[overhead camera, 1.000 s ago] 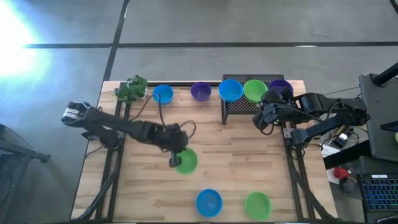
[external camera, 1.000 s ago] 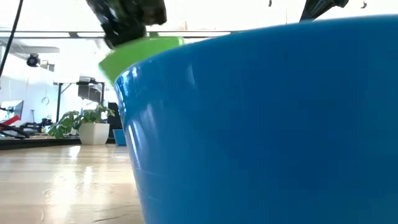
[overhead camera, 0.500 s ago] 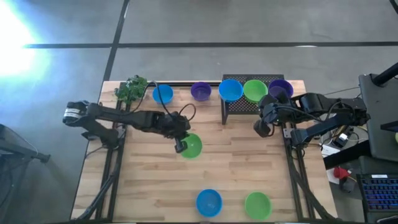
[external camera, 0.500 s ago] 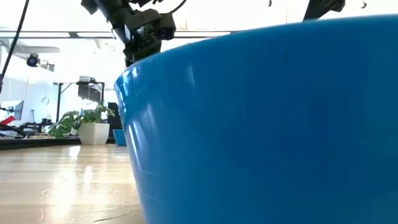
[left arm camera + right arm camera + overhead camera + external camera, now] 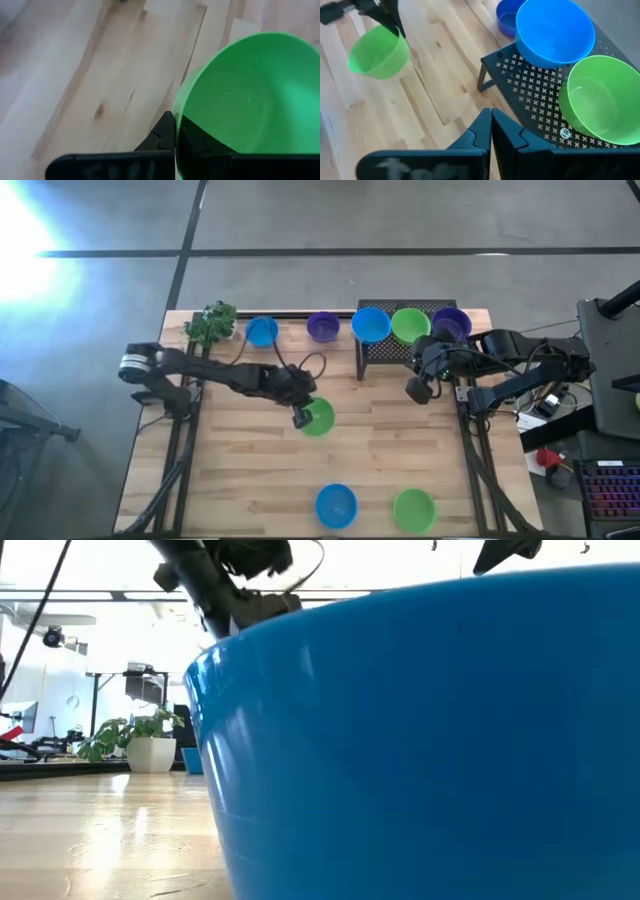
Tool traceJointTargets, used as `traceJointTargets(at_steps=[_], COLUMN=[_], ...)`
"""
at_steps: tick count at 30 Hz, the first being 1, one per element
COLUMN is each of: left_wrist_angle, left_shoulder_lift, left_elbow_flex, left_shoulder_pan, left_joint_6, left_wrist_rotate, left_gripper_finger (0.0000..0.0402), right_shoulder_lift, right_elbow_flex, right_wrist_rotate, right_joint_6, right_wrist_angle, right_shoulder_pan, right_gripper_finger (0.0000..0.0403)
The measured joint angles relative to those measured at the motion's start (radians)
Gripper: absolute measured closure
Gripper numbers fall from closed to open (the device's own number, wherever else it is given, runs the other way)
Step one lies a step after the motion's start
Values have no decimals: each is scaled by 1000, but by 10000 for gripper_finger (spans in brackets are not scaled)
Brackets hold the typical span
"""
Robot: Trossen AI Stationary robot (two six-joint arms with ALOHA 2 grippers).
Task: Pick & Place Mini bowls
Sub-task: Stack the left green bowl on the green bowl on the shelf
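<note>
I've got my left gripper (image 5: 299,416) pinched shut on the rim of a green mini bowl (image 5: 318,417), carried above mid-table. To its right, the black rack (image 5: 385,351) holds three bowls already; my right gripper (image 5: 417,390) waits closed and empty beside the rack. By my count five bowls remain off it. In the low view a blue bowl (image 5: 430,740) blocks nearly everything.

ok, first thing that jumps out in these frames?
The left gripper at mid-table, shut on the rim of a green bowl that the right wrist view shows lifted off the wood. Next, the black mesh rack at the back right carrying blue, green and purple bowls.
</note>
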Motion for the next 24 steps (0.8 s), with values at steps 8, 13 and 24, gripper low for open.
traceJointTargets(at_steps=[8, 13, 24], left_wrist_angle=[22, 5, -121], left_shoulder_lift=[148, 231, 279], left_elbow_flex=[104, 186, 249], left_shoulder_pan=[6, 6, 4], left_joint_6=[14, 11, 18], left_wrist_rotate=[6, 9, 20], left_gripper_finger=[401, 401, 401], right_shoulder_lift=[0, 0, 0], right_elbow_flex=[0, 0, 0], right_wrist_rotate=[-3, -3, -3], right_joint_6=[-24, -26, -19], right_wrist_angle=[0, 0, -1], right_shoulder_pan=[0, 0, 0], right_gripper_finger=[394, 394, 394])
